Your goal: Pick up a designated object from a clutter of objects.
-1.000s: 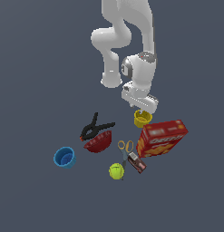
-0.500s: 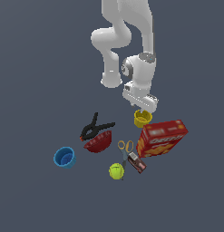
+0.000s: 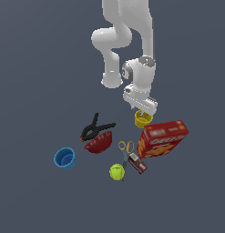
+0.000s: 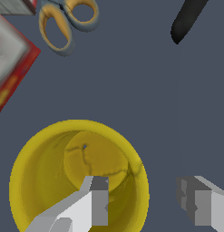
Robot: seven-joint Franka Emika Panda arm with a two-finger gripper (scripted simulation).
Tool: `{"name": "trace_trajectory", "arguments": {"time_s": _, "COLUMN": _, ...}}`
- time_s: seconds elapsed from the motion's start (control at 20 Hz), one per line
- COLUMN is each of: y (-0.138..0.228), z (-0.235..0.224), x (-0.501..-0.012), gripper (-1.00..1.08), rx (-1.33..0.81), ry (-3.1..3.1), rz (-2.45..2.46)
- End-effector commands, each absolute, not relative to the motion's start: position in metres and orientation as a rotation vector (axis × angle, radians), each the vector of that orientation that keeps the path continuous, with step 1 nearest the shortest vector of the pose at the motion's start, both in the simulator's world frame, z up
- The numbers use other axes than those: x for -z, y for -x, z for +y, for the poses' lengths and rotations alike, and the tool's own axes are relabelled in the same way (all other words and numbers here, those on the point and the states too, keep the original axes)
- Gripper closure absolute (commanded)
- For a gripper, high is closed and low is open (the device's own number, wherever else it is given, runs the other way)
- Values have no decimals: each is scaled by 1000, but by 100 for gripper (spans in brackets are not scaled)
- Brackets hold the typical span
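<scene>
The yellow cup (image 3: 143,119) stands upright just behind the red cracker box (image 3: 162,139) in the exterior view, with the arm's hand right above it. In the wrist view the yellow cup (image 4: 63,176) fills the lower part, its mouth facing the camera. My gripper (image 4: 147,201) is open and straddles the cup's wall: one finger (image 4: 93,201) is inside the mouth, the other finger (image 4: 199,204) is outside the rim. In the exterior view the fingers show below the hand.
Scissors (image 3: 126,152) with yellow handles lie in front of the cup, also seen as scissors (image 4: 65,20). A black clamp (image 3: 95,127) rests by a dark red bowl (image 3: 98,143). A blue cup (image 3: 65,158) and tennis ball (image 3: 117,172) lie farther out.
</scene>
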State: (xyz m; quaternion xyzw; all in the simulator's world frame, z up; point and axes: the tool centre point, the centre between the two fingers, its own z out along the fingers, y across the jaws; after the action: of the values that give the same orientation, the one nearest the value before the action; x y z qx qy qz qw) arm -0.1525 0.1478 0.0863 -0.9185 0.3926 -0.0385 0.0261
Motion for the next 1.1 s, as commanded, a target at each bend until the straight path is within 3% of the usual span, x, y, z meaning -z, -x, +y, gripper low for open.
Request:
{"name": "trace_trajectory", "arguments": {"time_s": 0.0, "y": 152, "z": 148, "x": -79, "gripper": -20, "rx": 119, "ry": 2838, "rz": 1214}}
{"name": "trace_trajectory", "arguments": {"time_s": 0.3, "y": 152, "z": 148, "x": -72, "gripper": -20, "rx": 119, "ry": 2838, "rz": 1215}}
{"name": "trace_trajectory", "arguments": {"time_s": 0.35, "y": 152, "z": 148, "x": -72, "gripper": 108, "rx": 119, "ry": 2838, "rz": 1215}}
{"name": "trace_trajectory", "arguments": {"time_s": 1.05, "y": 150, "z": 147, "x": -75, "gripper": 108, "rx": 121, "ry": 2838, "rz": 1211}}
